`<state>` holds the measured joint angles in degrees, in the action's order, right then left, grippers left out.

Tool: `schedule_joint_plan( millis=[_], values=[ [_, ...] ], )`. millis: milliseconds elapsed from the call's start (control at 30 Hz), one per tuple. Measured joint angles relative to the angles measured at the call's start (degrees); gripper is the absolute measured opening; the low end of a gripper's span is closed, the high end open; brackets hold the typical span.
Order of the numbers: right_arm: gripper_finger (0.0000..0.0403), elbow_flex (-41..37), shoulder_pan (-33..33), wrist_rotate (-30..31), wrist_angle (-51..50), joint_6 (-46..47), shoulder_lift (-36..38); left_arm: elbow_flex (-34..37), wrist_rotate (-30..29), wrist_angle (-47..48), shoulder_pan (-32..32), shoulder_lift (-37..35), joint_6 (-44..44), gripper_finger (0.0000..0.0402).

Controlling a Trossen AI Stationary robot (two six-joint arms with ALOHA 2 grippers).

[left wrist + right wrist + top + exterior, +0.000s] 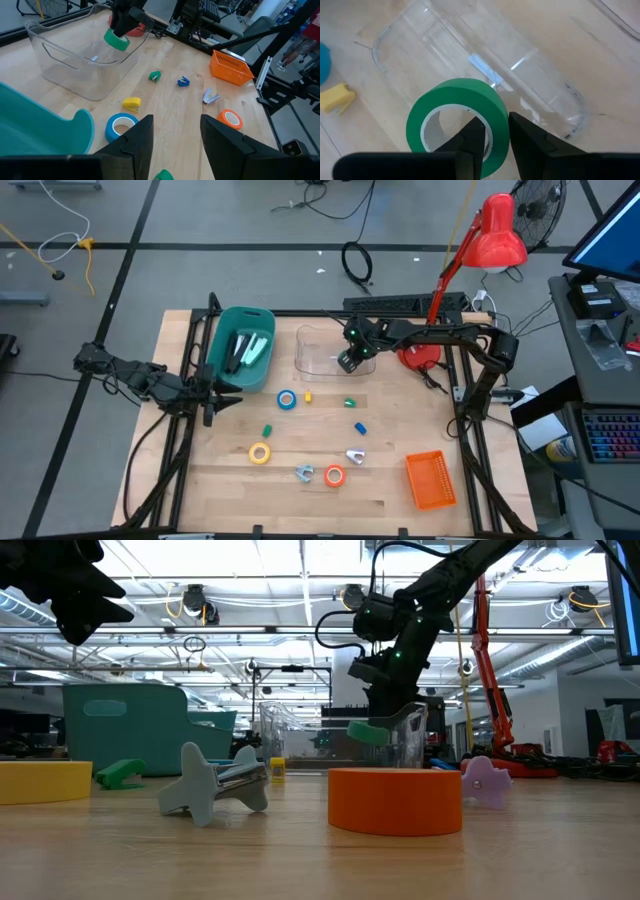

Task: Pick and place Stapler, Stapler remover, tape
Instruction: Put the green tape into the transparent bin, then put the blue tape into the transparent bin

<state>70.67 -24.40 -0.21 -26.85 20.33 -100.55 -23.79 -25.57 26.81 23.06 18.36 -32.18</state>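
My right gripper (496, 137) is shut on a green tape roll (455, 117) above the clear plastic container (322, 352) at the table's far middle. In the low view the green roll (368, 732) hangs clear of the table. On the wood lie a blue tape roll (287, 399), a yellow one (260, 453) and an orange one (334, 476), each flat on one face. Small staplers, green and blue, and staple removers, grey and pale purple, are scattered among them. My left gripper (175, 135) stands open at the table's left, beside the teal bin (243, 348). My right gripper pinches the green roll's ring wall (499, 131), one finger inside the hollow and one outside. The fingers slant down from the table's right and far side. The roll hangs tilted below them, lifted clear above the clear container.
The teal bin holds long dark and green items. An orange basket (430, 480) sits at the near right. A red lamp (495, 235) and its base stand at the far right, behind the container. A small yellow piece (308, 395) lies by the blue roll.
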Motion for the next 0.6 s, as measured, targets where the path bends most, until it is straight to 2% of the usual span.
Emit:
schedule_joint_plan(
  millis=[167,433,600],
  values=[
    [0.0086,0.0,-0.1,0.0,0.0,0.0,0.0,0.0,0.0,0.0,0.0,0.0,0.0,0.0163],
    [0.0143,0.0,-0.7,0.1,0.2,0.6,0.0,0.0,0.0,0.0,0.0,0.0,0.0,0.0163],
    [0.0152,0.4,-0.7,0.1,0.8,1.4,0.0,0.0,0.1,0.0,0.0,0.0,0.0,0.0163]
  ],
)
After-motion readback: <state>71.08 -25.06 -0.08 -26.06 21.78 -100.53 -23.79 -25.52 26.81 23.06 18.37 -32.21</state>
